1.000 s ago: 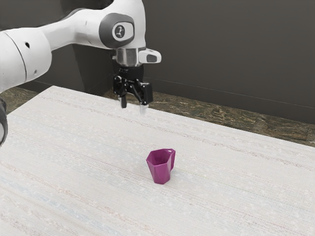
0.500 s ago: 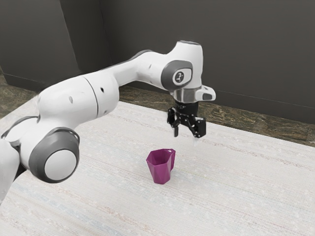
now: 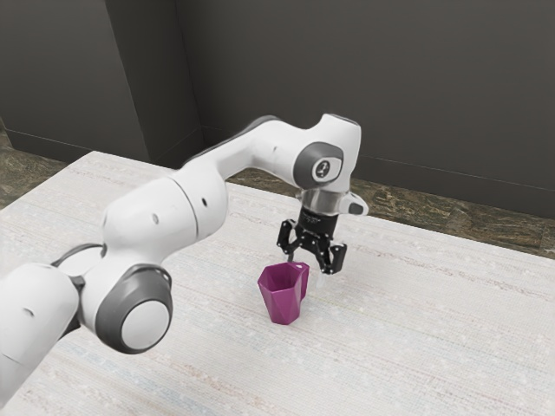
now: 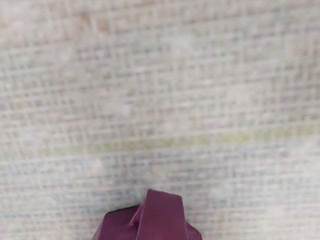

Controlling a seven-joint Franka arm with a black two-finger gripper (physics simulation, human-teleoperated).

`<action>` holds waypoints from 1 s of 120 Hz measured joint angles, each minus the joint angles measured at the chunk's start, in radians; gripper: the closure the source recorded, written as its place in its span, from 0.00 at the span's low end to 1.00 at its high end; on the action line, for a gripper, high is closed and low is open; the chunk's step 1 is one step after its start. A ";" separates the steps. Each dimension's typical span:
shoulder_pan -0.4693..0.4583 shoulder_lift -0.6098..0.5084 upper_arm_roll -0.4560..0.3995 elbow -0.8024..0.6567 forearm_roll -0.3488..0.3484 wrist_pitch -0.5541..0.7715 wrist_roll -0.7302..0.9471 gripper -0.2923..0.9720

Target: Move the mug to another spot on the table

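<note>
While the mug (image 3: 283, 295) stands upright on the table (image 3: 434, 329), the gripper (image 3: 305, 263) hangs just above its rim, over the handle side, with fingers spread apart and grasping nothing. From the wrist, the mug's handle (image 4: 159, 215) lies just under the hand.

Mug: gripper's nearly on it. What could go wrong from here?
1. The open gripper hangs by the far rim of the mug, near its handle, not centred; a finger could land on the rim and tip it.
2. The mug tapers to a narrow base with faceted walls; a grip may slip.
</note>
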 joint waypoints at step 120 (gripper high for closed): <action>-0.011 0.030 -0.002 -0.014 0.054 -0.005 0.051 0.66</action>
